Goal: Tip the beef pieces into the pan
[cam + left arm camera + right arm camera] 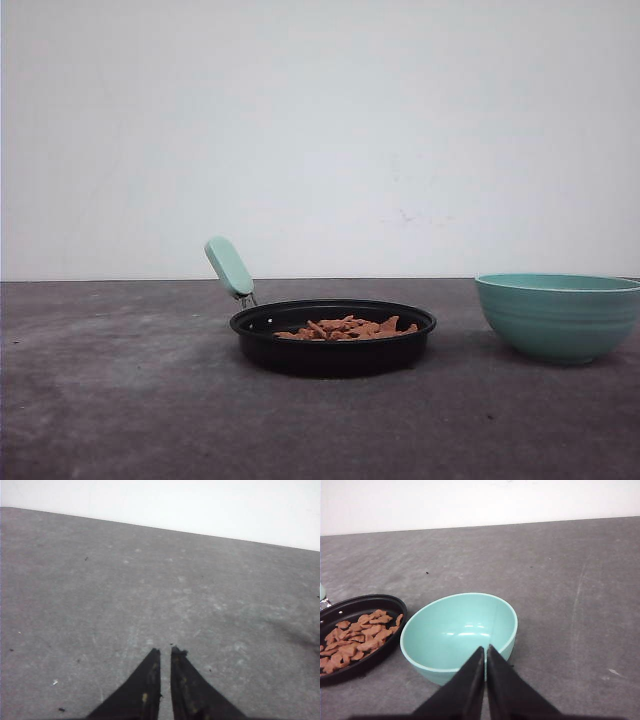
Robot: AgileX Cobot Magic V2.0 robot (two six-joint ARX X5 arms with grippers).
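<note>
Already the beef pieces (347, 328) lie heaped inside the pan (333, 338), a shallow black round pan standing on the dark grey table (120, 400) near the middle of the front view, its mint-green handle (229, 266) rising on a metal neck toward the back left. To the pan's right, apart from it, stands a teal ribbed bowl (558, 316), upright on the table. From the right wrist view the bowl (455, 632) shows a bare, glossy inside with nothing in it, and the pan (340, 612) sits just beside it, the reddish-brown strips (357, 640) spread over the pan's floor. The right gripper (485, 650) hangs over the near rim of the bowl, its two black fingers pressed together with only a hairline seam between them, pinching nothing. In the left wrist view the left gripper (165, 652) hovers over a bare stretch of the table (150, 580), its black fingers (145, 685) drawn nearly together, a thin sliver of gap left between the tips, and nothing held there. Behind everything stands a plain white wall (320, 130).
</note>
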